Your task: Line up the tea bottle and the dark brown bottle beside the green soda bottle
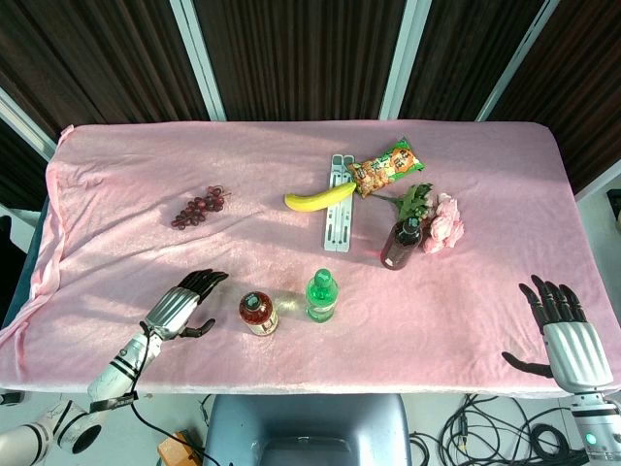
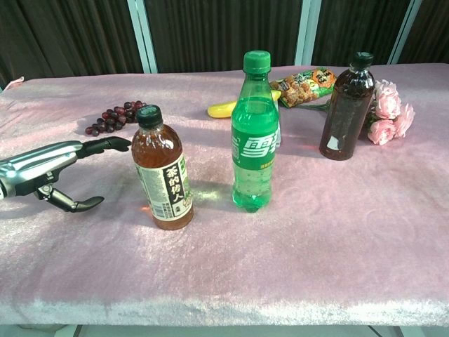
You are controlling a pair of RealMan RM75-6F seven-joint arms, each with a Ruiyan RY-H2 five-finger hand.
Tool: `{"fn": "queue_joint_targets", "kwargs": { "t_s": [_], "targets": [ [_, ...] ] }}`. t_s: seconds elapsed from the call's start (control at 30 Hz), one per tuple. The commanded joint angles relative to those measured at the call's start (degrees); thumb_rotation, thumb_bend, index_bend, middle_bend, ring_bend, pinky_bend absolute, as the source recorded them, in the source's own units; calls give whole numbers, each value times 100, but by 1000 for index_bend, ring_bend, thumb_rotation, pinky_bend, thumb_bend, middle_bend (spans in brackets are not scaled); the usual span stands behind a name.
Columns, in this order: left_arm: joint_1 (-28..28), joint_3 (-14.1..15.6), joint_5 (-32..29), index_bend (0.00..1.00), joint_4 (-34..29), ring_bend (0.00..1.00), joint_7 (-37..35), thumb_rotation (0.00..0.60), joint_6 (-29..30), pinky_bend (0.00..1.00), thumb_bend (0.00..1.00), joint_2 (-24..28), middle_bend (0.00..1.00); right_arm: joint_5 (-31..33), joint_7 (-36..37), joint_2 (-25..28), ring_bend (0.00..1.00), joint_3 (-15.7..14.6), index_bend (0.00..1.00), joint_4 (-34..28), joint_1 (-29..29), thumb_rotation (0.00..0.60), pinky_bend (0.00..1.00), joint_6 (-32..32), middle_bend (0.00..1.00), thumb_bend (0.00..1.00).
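The green soda bottle [image 1: 322,295] [image 2: 254,133] stands upright near the table's front middle. The tea bottle [image 1: 258,313] [image 2: 161,170], amber with a dark cap, stands just to its left. The dark brown bottle [image 1: 402,243] [image 2: 346,109] stands further back and to the right, beside the flowers. My left hand [image 1: 182,304] [image 2: 56,170] hovers open a short way left of the tea bottle, fingers stretched toward it, not touching. My right hand [image 1: 561,330] is open at the front right edge, far from the bottles; the chest view does not show it.
Pink roses [image 1: 441,221] [image 2: 388,110] lie right of the brown bottle. A banana [image 1: 319,197], a snack packet [image 1: 384,167] [image 2: 306,85] and a white stand [image 1: 338,214] lie behind the bottles. Dark grapes [image 1: 199,207] [image 2: 114,116] sit at the back left. A pink cloth [image 1: 126,165] covers the table.
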Motion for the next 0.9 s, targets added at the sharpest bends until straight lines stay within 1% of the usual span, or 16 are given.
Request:
{"fn": "queue_joint_targets", "kwargs": {
  "t_s": [0.03, 0.27, 0.37, 0.43, 0.5, 0.6, 0.77, 0.83, 0.9],
  "targets": [
    [-7, 10, -45, 0, -52, 8, 68, 600, 21, 80, 373, -3, 73, 8, 50, 18, 0, -1, 0, 4, -16, 600, 0, 16, 0, 201],
    [42, 101, -14, 0, -221, 8, -37, 600, 197, 82, 373, 67, 70, -63, 86, 15, 0, -16, 0, 42, -12, 600, 0, 26, 0, 201],
    [85, 106, 9, 0, -223, 9, -181, 600, 354, 86, 373, 164, 53, -171, 53, 30, 0, -83, 0, 38, 0, 600, 0, -9, 0, 201],
    [138, 181, 85, 0, -262, 8, -318, 600, 467, 86, 373, 282, 33, -227, 27, 51, 0, -119, 0, 50, 3, 600, 0, -22, 0, 201],
    [228, 318, 210, 0, -331, 5, -615, 600, 631, 85, 370, 439, 18, -256, 8, 54, 0, -145, 0, 48, 10, 600, 0, -52, 0, 201],
    [295, 523, 385, 0, -420, 0, -1203, 600, 749, 83, 339, 554, 2, -237, -39, 48, 0, -151, 0, 47, 21, 600, 0, -98, 0, 201],
    [127, 744, 833, 0, -450, 0, -2573, 600, 909, 73, 299, 433, 0, -324, -21, 82, 0, -203, 0, 7, 11, 600, 0, -85, 0, 201],
    [96, 723, 941, 0, -311, 0, -2761, 600, 1074, 64, 287, 302, 0, -380, 48, 113, 0, -227, 0, -3, 6, 600, 0, -61, 0, 201],
    [110, 622, 945, 0, -148, 0, -2766, 600, 1271, 50, 280, 64, 0, -382, 127, 144, 0, -221, 0, 11, -9, 600, 0, -23, 0, 201]
  ]
}}
